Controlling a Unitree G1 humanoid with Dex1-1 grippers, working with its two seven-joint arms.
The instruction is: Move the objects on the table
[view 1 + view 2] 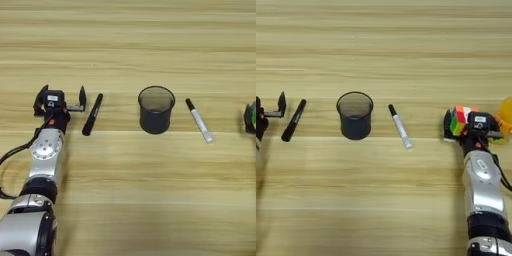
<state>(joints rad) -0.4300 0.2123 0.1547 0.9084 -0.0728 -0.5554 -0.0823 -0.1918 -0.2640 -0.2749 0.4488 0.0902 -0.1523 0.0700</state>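
My left gripper (60, 96) hovers above the table (150, 190) at the left, open, with nothing between its fingers. A black marker (92, 114) lies just right of its right finger, not touching it. The black mesh pen cup (156, 110) stands upright in the middle. To its right a white black-capped marker (199, 120) lies flat. At the right, my right gripper (474, 126) is open around the multicoloured puzzle cube (460, 120), which sits against its left finger (447, 125). The orange juice bottle (505, 120) shows at the right edge, partly behind the other finger.
Black cables run from both forearms (483, 185) near the table's front corners. Bare wood stretches behind the row of objects and in front of it between the two arms.
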